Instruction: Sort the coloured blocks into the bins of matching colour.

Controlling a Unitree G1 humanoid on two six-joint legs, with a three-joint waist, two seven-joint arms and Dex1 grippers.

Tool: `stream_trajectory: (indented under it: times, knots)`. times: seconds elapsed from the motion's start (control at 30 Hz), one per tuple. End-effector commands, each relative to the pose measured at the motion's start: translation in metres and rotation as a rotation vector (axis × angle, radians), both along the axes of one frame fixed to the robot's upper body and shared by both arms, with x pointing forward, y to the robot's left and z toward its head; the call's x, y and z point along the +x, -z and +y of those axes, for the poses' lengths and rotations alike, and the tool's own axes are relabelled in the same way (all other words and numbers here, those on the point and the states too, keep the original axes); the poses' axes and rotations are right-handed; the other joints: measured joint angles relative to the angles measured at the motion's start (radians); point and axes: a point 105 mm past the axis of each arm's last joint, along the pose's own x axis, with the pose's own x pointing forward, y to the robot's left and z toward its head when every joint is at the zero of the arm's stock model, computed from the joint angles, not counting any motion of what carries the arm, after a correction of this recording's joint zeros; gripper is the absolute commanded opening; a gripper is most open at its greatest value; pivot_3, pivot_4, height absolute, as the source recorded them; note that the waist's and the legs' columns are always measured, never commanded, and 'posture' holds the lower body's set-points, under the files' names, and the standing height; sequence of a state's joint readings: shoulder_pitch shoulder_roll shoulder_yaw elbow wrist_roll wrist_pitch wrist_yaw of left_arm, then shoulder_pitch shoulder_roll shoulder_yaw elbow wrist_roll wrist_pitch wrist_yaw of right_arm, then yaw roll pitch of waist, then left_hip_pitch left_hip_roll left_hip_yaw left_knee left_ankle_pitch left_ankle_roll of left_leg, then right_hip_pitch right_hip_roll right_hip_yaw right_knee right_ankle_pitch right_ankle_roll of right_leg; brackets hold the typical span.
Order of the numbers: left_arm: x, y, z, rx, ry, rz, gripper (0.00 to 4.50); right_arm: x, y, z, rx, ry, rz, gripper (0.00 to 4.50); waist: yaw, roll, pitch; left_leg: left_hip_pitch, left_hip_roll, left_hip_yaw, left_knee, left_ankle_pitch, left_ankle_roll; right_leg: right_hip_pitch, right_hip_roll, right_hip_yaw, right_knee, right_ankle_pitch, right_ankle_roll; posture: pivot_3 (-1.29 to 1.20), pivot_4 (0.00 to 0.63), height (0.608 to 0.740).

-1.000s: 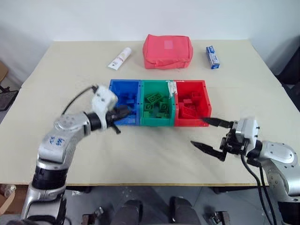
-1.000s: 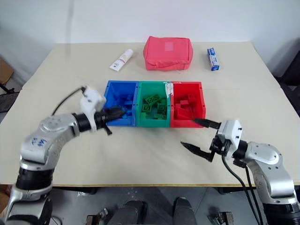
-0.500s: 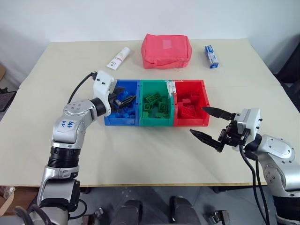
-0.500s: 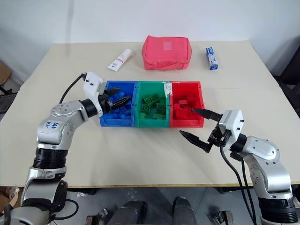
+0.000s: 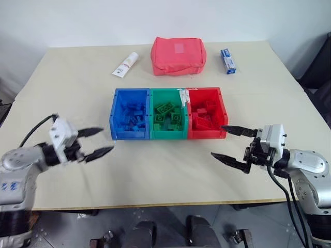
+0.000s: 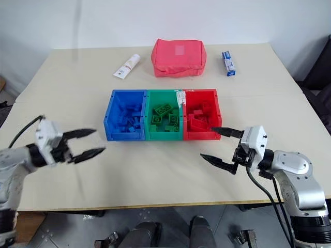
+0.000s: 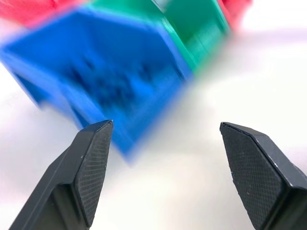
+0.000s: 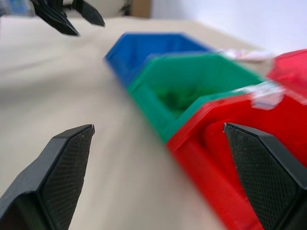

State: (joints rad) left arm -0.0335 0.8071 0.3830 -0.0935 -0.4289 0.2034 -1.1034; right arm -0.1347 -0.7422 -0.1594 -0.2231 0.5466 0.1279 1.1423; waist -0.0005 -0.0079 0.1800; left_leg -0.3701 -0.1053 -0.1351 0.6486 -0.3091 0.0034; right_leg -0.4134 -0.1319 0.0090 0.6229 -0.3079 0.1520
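The surface (image 5: 155,170) is a beige tabletop. The red pouch (image 5: 178,55) lies at its far side, with a white tube (image 5: 125,64) to its left and a small blue-and-white box (image 5: 227,61) to its right.

The bins (image 5: 168,135) stand in a joined row at mid-surface, nearer than the pouch: blue bin (image 5: 118,135) on the left, green bin (image 5: 168,137) in the middle, red bin (image 5: 206,136) on the right. The row rests flat, open tops up.

The left gripper (image 5: 96,142) hovers over bare surface, left of the blue bin and apart from it. Its jaws stand wide and hold nothing; in the left wrist view the blue bin shows blurred beyond the fingers (image 7: 91,167).

The right gripper (image 5: 234,144) hovers just in front of the red bin's near right corner. Its jaws stand wide and empty; the upper finger tip is close to the red bin wall, and contact cannot be told.

The blocks sit inside the bins by colour: blue blocks (image 5: 132,119) in the blue bin, green blocks (image 5: 168,116) in the green bin, red blocks (image 5: 203,114) in the red bin.
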Motion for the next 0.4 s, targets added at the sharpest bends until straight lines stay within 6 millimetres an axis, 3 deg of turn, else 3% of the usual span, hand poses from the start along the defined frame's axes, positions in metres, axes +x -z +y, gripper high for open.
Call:
stream_trajectory:
  times: [0.03,0.2,0.4]
  knots:
    - [-0.013,0.001,0.011,0.052,0.008,-0.032,3.79,-0.007,0.003,-0.002,-0.062,-0.057,-0.016,4.5,0.005,0.0,0.0,0.0,0.0,0.0,0.0,0.0,0.0,0.001,0.0,0.0,0.0,0.0,0.0,0.0,0.15,0.74]
    - [-0.008,0.013,0.007,0.031,-0.059,-0.063,3.79,-0.003,0.005,-0.007,-0.066,-0.038,-0.028,4.5,0.024,0.0,0.0,0.001,0.0,-0.001,0.002,0.0,0.0,0.003,0.0,-0.001,-0.001,0.001,0.001,0.0,0.15,0.74]
    - [0.004,0.01,-0.007,-0.028,-0.085,-0.143,3.79,-0.001,0.005,-0.009,-0.041,-0.006,-0.032,4.5,0.025,0.0,0.0,0.0,0.0,-0.001,0.001,-0.001,0.001,0.002,0.0,-0.001,-0.001,0.001,0.001,0.0,0.15,0.74]
